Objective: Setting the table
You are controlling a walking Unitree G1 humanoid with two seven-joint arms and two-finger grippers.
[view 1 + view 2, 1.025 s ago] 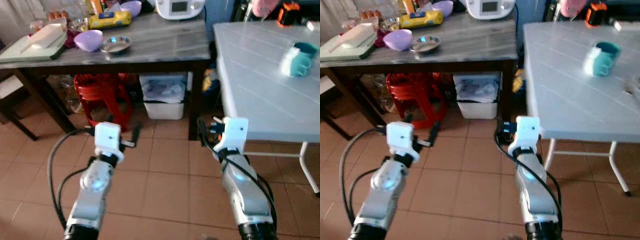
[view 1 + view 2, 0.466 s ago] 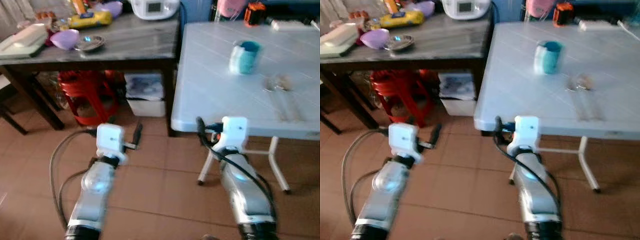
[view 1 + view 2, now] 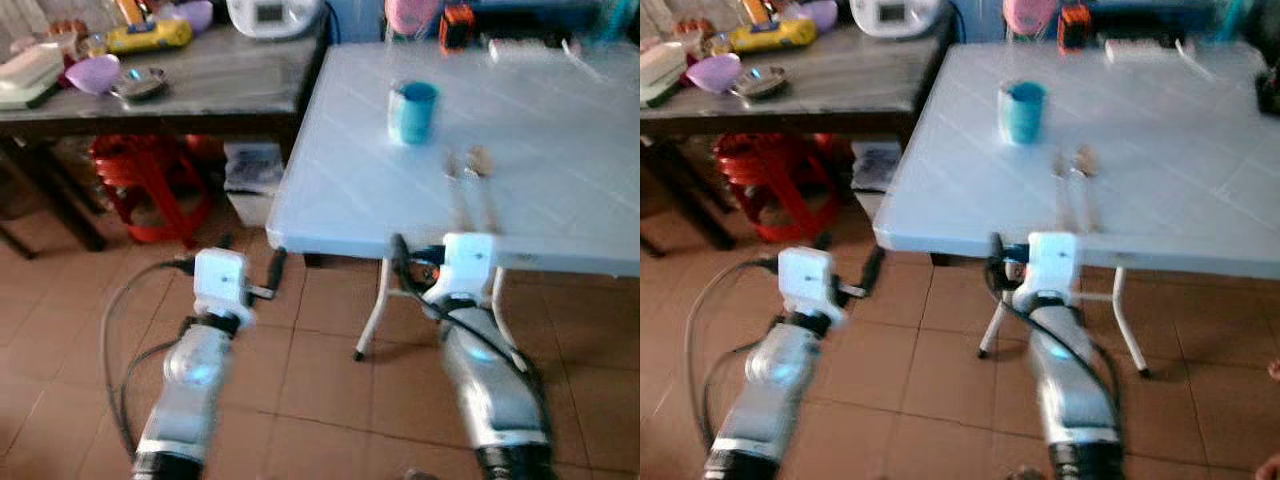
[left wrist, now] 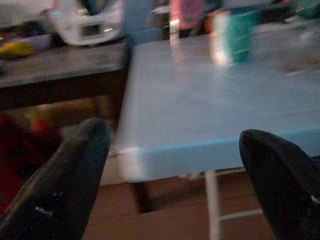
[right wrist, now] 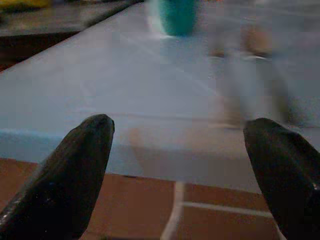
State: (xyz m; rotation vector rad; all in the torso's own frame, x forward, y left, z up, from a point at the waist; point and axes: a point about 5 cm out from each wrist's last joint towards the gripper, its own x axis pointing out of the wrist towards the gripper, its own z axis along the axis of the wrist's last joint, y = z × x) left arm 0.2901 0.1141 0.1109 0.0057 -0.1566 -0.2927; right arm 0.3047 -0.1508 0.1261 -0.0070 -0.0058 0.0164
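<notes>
Both the left gripper [image 4: 170, 175] and right gripper [image 5: 200, 175] are held with fingers apart, empty; the white table [image 3: 330, 170], upper centre, is best approached squarely before the cutlery [image 3: 470, 185] is reached.

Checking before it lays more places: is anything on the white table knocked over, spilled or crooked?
Nothing stands out. The teal cup stands upright on the white table, and the cutlery lies in neat parallel near the front edge, though blur hides detail. No spill shows.

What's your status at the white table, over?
Left gripper and right gripper open, empty, short of the table edge. Blue cup and cutlery on top. Nothing in the way.
</notes>
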